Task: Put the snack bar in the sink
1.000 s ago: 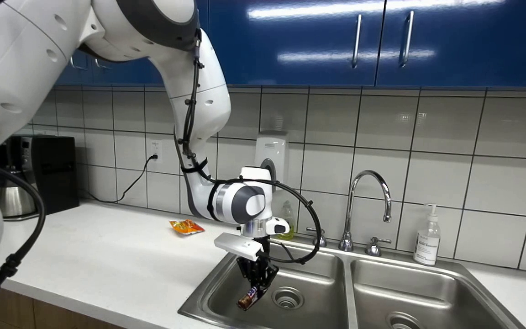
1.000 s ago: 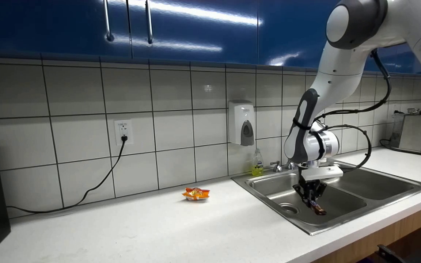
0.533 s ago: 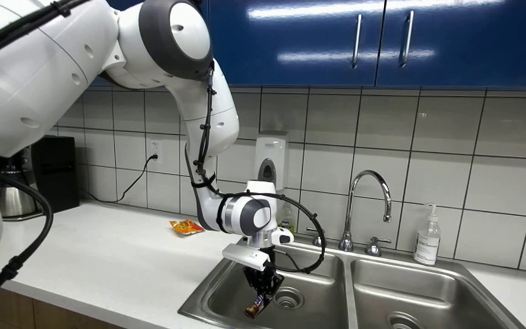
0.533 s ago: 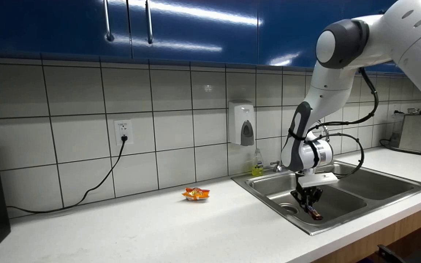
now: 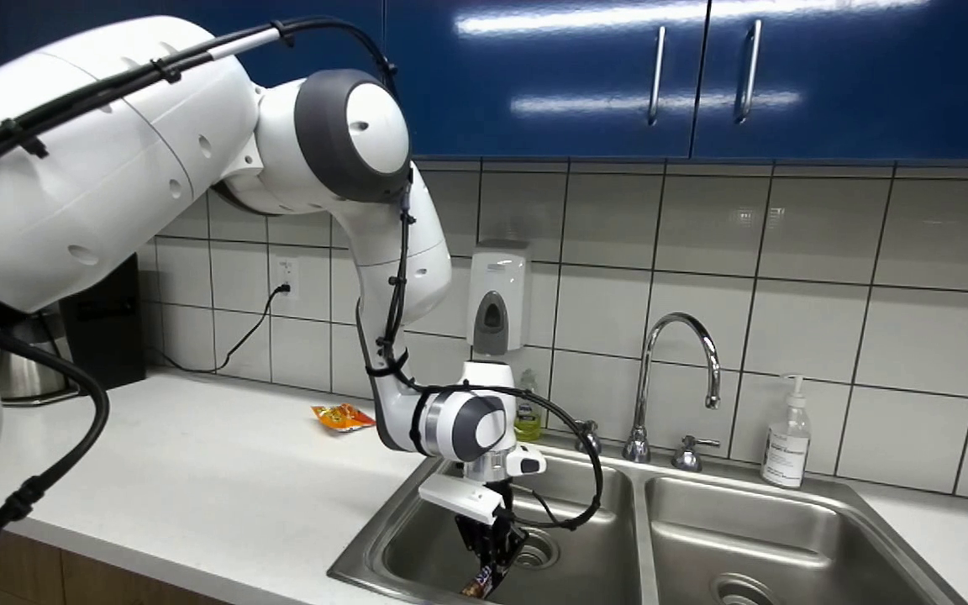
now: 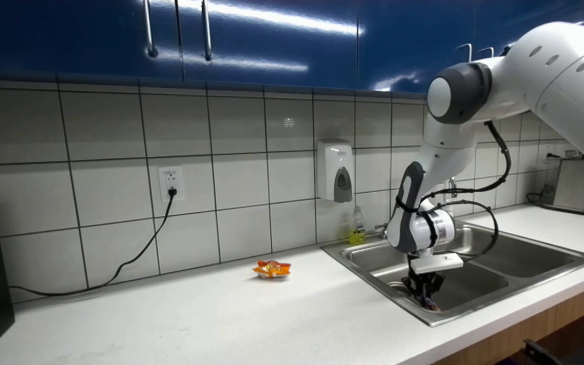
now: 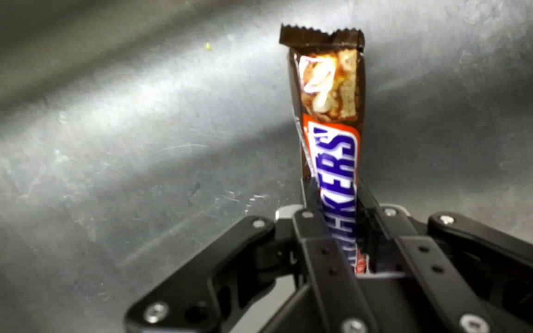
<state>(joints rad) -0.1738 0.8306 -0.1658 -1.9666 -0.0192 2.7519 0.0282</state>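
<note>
The snack bar (image 7: 331,157), a brown Snickers wrapper with blue-and-white lettering, sticks out past the fingers in the wrist view. My gripper (image 7: 333,192) is shut on its near part, one finger along each side. In both exterior views the gripper (image 5: 494,565) (image 6: 425,294) points down inside the left basin of the steel sink (image 5: 356,559) (image 6: 525,281). The bar's end shows below the fingertips (image 5: 476,583) (image 6: 432,305). The sink's metal (image 7: 132,175) fills the wrist view behind the bar. I cannot tell whether the bar touches it.
A faucet (image 5: 642,395) and handles stand behind the sink. A soap bottle (image 5: 786,445) and a yellow-green dish soap bottle (image 6: 357,228) stand at the back. An orange snack bag (image 6: 271,269) lies on the white counter (image 6: 195,324). A wall dispenser (image 6: 335,170) hangs above.
My arm has lowered, bringing the gripper and the held snack bar deeper into the basin and slightly towards the sink's back edge. The bar stays in the fingers.
</note>
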